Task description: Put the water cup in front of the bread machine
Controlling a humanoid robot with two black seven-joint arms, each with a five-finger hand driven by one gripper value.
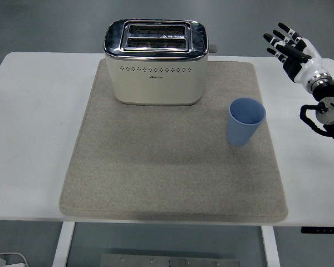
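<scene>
water cup first in name, but by size it comes late. white table (pixel 33 139) fills most of the head view, its near edge low in the picture. on it lies a grey felt mat (pixel 156 178), squarish, covering the middle. at the mat's far edge stands the bread machine (pixel 154 64), a cream two-slot toaster with a chrome top, both slots empty, its long perforated face turned toward the near edge. the stretch of mat just before that face is bare.

next down in size, the right hand (pixel 292 50) and its black forearm come in from the right edge, raised over the table's far right corner, beyond the mat. its fingers (pixel 278 39) are spread wide and hold nothing. the left arm does not show.

smallest, the water cup (pixel 246 121): pale blue, upright, mouth open, apparently empty. it stands on the mat's right part, nearer than the toaster and off to its right, apart from it and well apart from the hand.

judging by this, the task is at its very start: the reach toward the cup is the step in hand, nothing grasped yet. the next move calls for the hand to descend toward the near-left, settle its spread fingers around the cup's wall without tipping it, close, then carry it leftward to the bare mat before the toaster's face.
</scene>
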